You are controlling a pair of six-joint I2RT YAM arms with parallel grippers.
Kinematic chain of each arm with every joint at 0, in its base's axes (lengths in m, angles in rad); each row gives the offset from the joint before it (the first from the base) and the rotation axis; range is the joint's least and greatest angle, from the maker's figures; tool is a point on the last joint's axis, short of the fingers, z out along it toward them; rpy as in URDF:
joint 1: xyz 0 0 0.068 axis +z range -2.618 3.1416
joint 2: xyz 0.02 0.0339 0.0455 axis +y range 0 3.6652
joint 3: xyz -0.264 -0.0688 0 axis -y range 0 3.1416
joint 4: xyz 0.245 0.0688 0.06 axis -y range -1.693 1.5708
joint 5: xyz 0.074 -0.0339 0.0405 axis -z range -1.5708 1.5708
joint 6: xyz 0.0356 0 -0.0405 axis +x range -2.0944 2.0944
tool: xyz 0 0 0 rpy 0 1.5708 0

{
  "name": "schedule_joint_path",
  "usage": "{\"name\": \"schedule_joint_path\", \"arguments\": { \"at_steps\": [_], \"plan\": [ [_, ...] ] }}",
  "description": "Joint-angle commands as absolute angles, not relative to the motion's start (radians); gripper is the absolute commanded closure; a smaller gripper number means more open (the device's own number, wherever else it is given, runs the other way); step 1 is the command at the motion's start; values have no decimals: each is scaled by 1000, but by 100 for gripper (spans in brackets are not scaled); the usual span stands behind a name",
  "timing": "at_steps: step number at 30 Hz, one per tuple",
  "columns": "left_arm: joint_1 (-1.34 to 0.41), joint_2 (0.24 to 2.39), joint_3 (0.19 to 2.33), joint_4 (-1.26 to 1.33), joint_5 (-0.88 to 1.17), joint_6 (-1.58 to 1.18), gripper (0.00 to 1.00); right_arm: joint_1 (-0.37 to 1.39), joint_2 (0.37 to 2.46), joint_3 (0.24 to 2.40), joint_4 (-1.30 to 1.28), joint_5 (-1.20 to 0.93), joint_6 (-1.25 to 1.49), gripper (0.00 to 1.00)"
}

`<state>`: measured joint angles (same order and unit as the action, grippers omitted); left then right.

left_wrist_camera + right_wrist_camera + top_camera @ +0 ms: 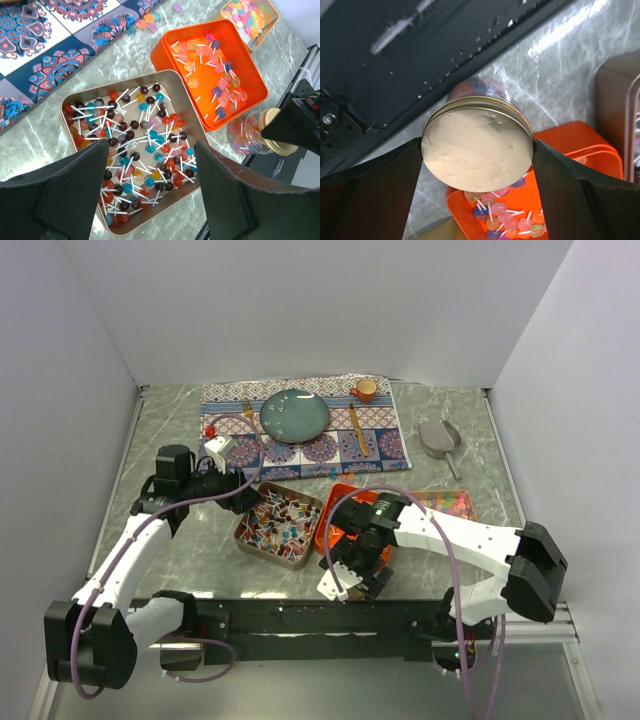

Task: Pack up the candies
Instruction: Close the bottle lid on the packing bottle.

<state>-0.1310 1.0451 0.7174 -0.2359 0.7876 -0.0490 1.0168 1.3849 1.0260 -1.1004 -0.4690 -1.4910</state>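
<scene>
Filling three trays on a grey marble desk (pixel 470 470), the candies (pixel 135 145) are mostly small lollipops on white sticks. Red, blue and dark ones are heaped in a metal tray (pixel 187 110). Pastel pink, yellow and purple ones are scattered across an orange tray (pixel 160 55) just beside it, and brighter pastel pieces sit in a third tray (pixel 266 32) beyond. More pastel pieces show inside a clear jar (pixel 245 135) by the orange tray's near corner. The right jaws grip this jar by its cream, gold-rimmed lid (pixel 477 145), one finger pressed to each side, with the jar tipped sideways. Whether the glass touches the desk cannot be told. The left jaws hang above the metal tray, spread wide and holding nothing, their dark fingers (pixel 65 195) framing the heap. Farther back lies a patterned placemat (pixel 385 445) carrying a teal plate (pixel 295 415), and, well apart to the right, a silver scoop (pixel 438 437).
</scene>
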Motion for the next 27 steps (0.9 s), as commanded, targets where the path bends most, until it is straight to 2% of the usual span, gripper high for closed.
{"name": "schedule_joint_path", "arguments": {
  "at_steps": [1, 6, 27],
  "plan": [
    [-126, 1009, 703, -186, 790, -72, 24, 1029, 1405, 1029, -1062, -422, -1454, 12],
    [-126, 1002, 690, -176, 788, -84, 24, 1042, 1420, 996, -1009, -387, -1427, 12],
    [-126, 999, 678, -178, 807, -86, 24, 1080, 1459, 983, -1069, -383, -1408, 12]
  ]
}}
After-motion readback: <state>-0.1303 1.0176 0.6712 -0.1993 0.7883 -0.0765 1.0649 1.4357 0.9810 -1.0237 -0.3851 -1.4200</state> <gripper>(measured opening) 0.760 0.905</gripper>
